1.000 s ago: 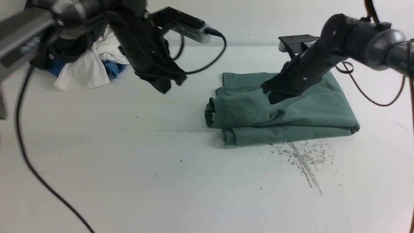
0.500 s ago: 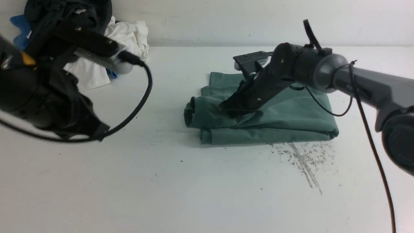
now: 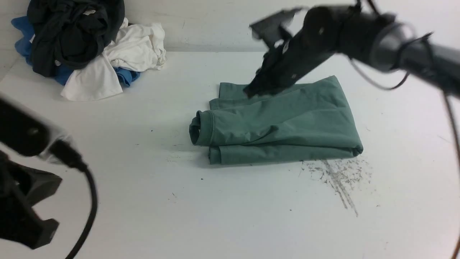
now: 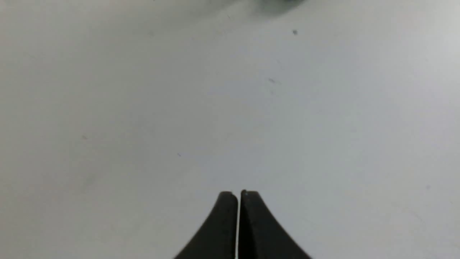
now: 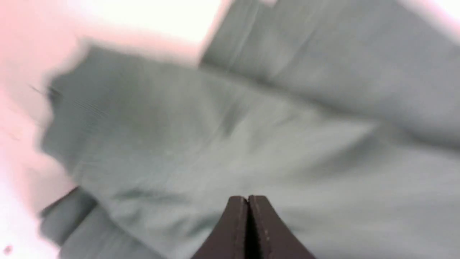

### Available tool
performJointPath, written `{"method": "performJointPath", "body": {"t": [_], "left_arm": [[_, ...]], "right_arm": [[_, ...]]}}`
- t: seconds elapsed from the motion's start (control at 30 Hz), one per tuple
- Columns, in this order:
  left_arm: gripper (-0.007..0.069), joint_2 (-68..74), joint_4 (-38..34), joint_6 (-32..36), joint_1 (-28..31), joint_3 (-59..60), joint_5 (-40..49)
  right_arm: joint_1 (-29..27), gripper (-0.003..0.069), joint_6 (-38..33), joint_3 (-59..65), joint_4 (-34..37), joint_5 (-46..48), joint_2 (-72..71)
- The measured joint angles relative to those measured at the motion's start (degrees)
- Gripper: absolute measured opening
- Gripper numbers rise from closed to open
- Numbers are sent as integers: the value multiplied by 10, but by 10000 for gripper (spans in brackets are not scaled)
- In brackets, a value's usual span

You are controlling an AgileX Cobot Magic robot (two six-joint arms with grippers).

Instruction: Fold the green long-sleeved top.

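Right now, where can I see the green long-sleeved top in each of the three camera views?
Front view: the green long-sleeved top lies folded on the table, right of centre, cuff toward the left.
Left wrist view: only a blurred dark smear at the upper edge, perhaps the top; I cannot tell.
Right wrist view: the top fills most of the picture, blurred.
Shared landmark: the white table, seen in all three views.

Plain sage-green long-sleeved top [image 3: 276, 129] on white table [image 3: 215, 208]; black, white, seemingly blue clothes pile [image 3: 82, 46].
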Motion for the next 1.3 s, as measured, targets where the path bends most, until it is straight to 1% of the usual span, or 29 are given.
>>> {"method": "performJointPath", "body": {"t": [0.07,0.1,0.17,0.2,0.23,0.27,0.37,0.47,0.53,0.57,0.67,0.7,0.73,0.77,0.87,1.0,1.07,1.1,1.2,1.3], "left_arm": [[-7,-72,24,-3,0,39,-47],[-7,-82,25,-3,0,42,-50],[-7,-133,34,-3,0,87,-103],[-7,-149,34,-3,0,112,-133],[-7,-152,34,-3,0,117,-138],[-7,-171,31,-3,0,148,-174],[-7,-200,12,-3,0,207,-245],[-7,-213,-7,-3,0,230,-273],[-7,-226,-16,-3,0,248,-300],[-7,-227,-16,-3,0,249,-301],[-7,-235,-17,-3,-3,257,-320],[-7,-235,-16,-3,-4,257,-321],[-7,-236,-12,-3,-15,258,-325],[-7,-236,-10,-3,-22,258,-326],[-7,-236,-4,-1,-42,258,-326],[-7,-236,-2,-1,-48,258,-326],[-7,-236,0,-1,-48,258,-326],[-7,-236,0,-1,-48,258,-326],[-7,-236,1,-1,-48,258,-326],[-7,-236,1,-1,-48,258,-326]], "right_arm": [[0,-14,21,-2,-78,41,-84],[0,-14,23,-2,-90,44,-96],[0,-14,54,-3,-150,82,-160],[0,-14,69,-3,-168,98,-184],[0,-14,74,-3,-172,105,-188],[0,-14,90,-3,-188,127,-224],[0,-14,110,9,-196,173,-290],[0,-14,119,34,-196,193,-332],[0,-14,140,96,-196,202,-393],[0,-14,144,101,-196,202,-397],[0,-14,175,228,-193,198,-481],[0,-14,178,245,-191,197,-492],[0,-14,191,316,-184,177,-537],[0,-14,197,355,-175,160,-562],[0,-14,205,495,-144,63,-650],[0,-14,198,697,-90,-129,-795],[0,-14,196,783,-74,-206,-855],[0,-14,196,791,-68,-214,-860],[0,-14,193,902,-36,-316,-941],[0,-14,193,945,-24,-346,-975]]}}
